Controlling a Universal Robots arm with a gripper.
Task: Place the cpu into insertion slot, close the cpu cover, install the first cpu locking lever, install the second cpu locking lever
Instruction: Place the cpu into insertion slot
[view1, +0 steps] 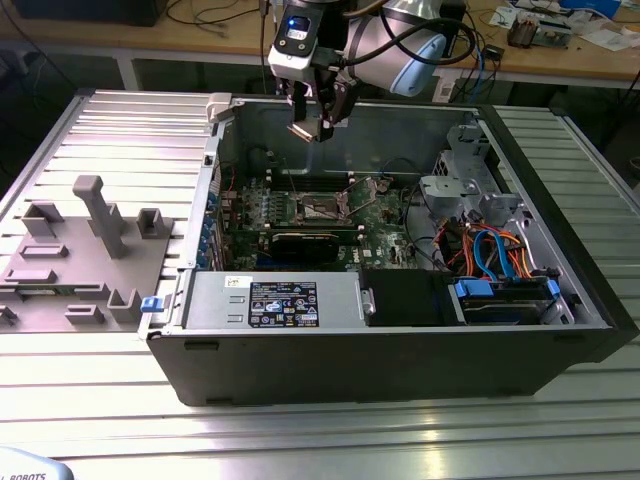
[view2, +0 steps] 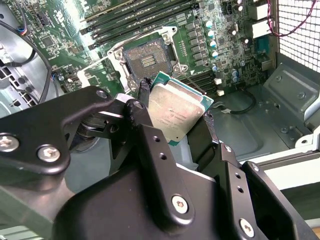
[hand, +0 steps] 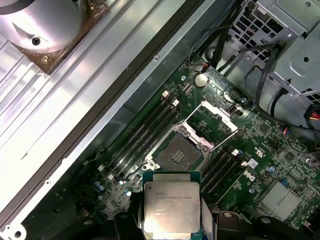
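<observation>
The gripper (view1: 316, 120) fingers (view2: 144, 92) clamp the cpu (view2: 175, 111) by two opposite edges, in the air over the open computer case (view1: 380, 362), well above the socket (hand: 176, 154). The cpu is slightly longer than it is wide, metal face toward both wrist views. The cpu cover (hand: 214, 121) stands open. One cpu edge is cut off in the first wrist view.

- No wording is given here; only the places where print stands can be told.
- cpu (hand: 171, 205): several lines of fine engraved print on its pale metal lid, seen in both wrist views.
- Power supply box (view1: 205, 300), near side of the case, toward the exterior view's left: a dark-blue and white label (view1: 283, 304) crowded with tiny lines and marks, and just left of it a small pale yellow sticker (view1: 236, 283).
- Motherboard (hand: 280, 165): a white printed mark (hand: 248, 176) on the green board, near the memory slots.
- White object (view1: 25, 470), nearest left corner of the exterior view: a cut-off word in dark capitals.
</observation>
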